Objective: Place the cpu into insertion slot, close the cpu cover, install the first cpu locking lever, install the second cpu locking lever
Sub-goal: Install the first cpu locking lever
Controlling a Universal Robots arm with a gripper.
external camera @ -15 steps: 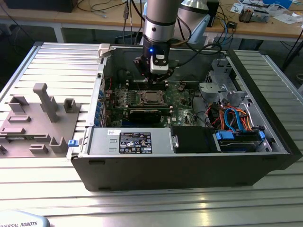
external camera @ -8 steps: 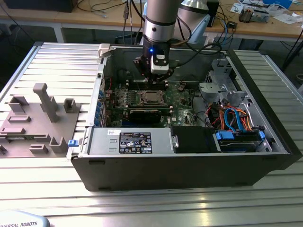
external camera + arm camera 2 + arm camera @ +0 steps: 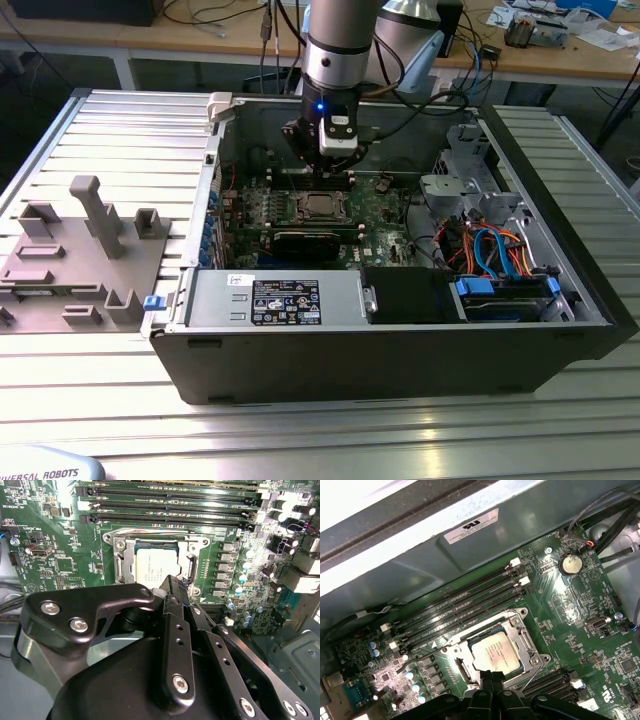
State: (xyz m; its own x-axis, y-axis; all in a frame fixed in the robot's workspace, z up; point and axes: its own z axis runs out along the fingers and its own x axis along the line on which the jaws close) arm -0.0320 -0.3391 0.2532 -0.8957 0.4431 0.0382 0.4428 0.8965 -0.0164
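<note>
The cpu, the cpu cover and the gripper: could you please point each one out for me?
cpu (image 3: pixel 495 652): first wrist view, middle of its silver top.
cpu cover (image 3: pixel 120 562): second wrist view, one side of the frame.
gripper (image 3: pixel 175 587): second wrist view, at the fingers' tips.

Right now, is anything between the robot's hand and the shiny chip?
Nothing visible. The hand hangs right at the edge of the chip, which already sits in its socket on the green board.

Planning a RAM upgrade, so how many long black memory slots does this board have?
4 memory slots, side by side in one bank between the cpu and the grey case wall, plus a second bank on the cpu's other side, partly hidden by the gripper, so more than 4 in all.
</note>
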